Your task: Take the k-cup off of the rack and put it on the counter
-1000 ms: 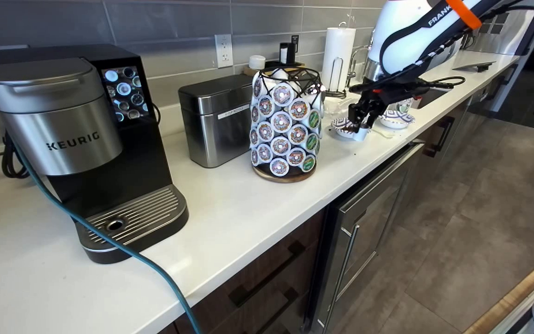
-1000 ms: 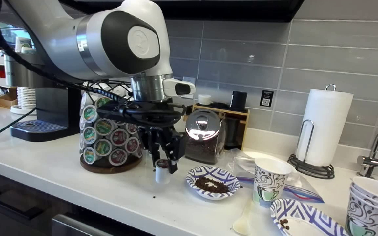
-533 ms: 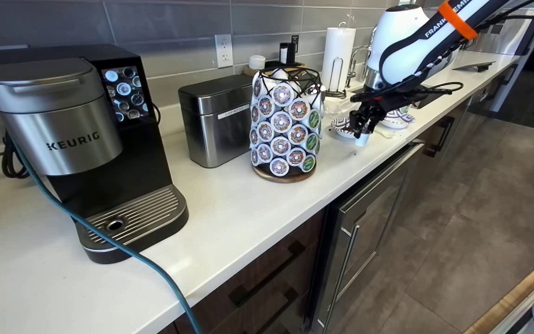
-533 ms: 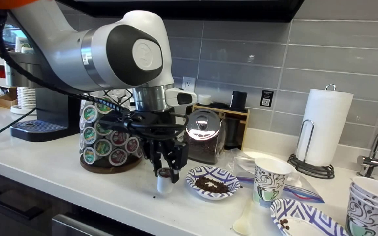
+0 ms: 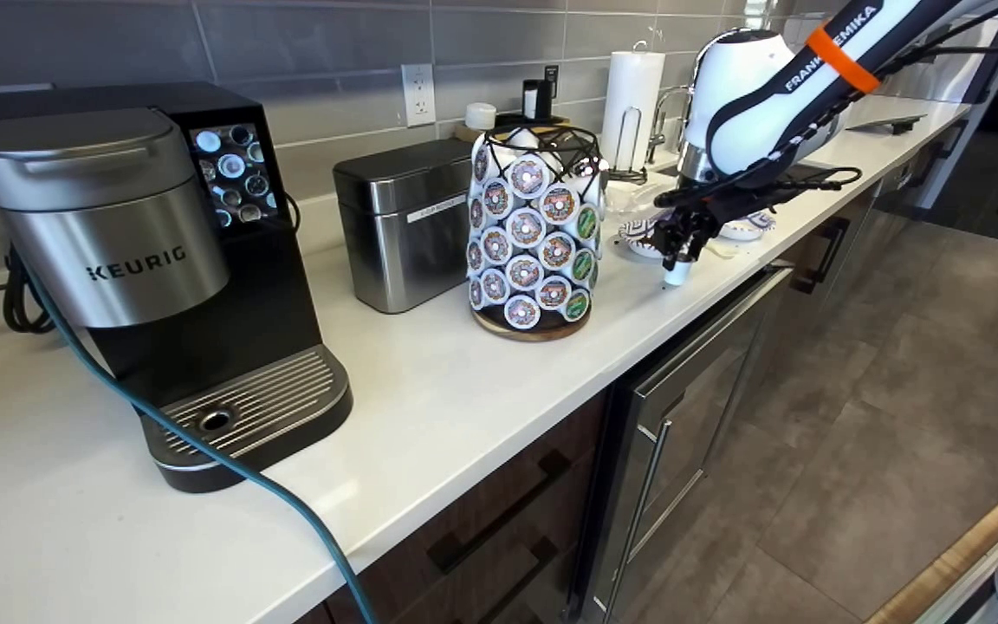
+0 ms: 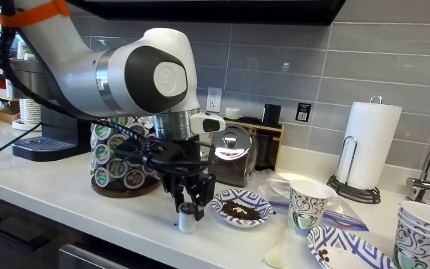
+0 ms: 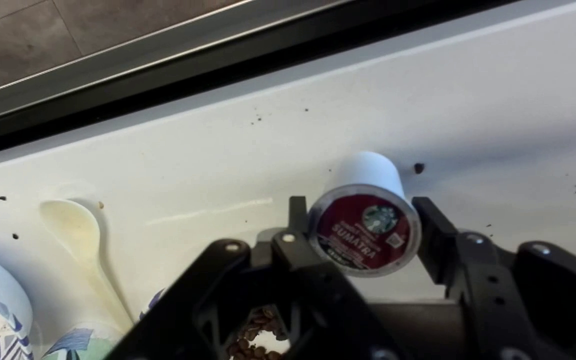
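The k-cup, white with a dark red Sumatra lid, is held lid up and nearly upright; it shows in the wrist view [image 7: 365,232] and in both exterior views [image 5: 677,275] [image 6: 187,223]. My gripper [image 7: 360,215] is shut on its rim, a finger on each side; it also shows in both exterior views [image 5: 678,255] [image 6: 190,212]. The cup's base is at or just above the white counter [image 5: 438,407] [image 6: 65,190]; I cannot tell if they touch. The rack [image 5: 534,234] [image 6: 125,164], full of pods, stands apart from the gripper, partly behind the arm in an exterior view.
A patterned bowl of coffee beans [image 6: 242,209] stands close beside the gripper. A spoon [image 6: 276,252], a paper cup [image 6: 308,201] and another bowl [image 6: 349,250] lie farther along. The counter's front edge [image 7: 168,117] is near. A Keurig machine [image 5: 135,251] stands beyond the rack.
My gripper has moved down with the k-cup in it and slightly toward the counter's front edge. The cup's base is now at or near counter height. The rack has not moved.
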{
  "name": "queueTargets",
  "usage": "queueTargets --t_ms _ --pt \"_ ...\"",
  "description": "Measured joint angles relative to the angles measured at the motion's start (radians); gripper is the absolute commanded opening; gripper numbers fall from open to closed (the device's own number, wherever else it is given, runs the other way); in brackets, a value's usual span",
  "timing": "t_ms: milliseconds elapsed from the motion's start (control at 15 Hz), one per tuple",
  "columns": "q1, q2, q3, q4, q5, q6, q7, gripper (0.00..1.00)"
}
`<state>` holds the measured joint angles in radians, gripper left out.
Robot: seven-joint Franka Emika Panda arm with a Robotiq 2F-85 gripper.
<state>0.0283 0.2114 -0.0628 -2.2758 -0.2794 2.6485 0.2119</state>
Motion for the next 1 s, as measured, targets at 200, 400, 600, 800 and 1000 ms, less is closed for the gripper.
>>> queueTargets --t_ms 200,400,600,800,1000 --pt "0.000 0.008 -0.002 0.001 0.000 0.000 0.000 0.86" --pt "0.000 0.009 -0.005 0.002 0.000 0.000 0.000 1.00" --pt "0.000 0.009 -0.007 0.008 0.003 0.000 0.000 1.00" --pt "-0.003 0.009 -0.001 0.010 0.060 0.000 -0.024 1.00" --pt "-0.018 -0.002 0.015 0.011 0.162 -0.011 -0.093 1.00"
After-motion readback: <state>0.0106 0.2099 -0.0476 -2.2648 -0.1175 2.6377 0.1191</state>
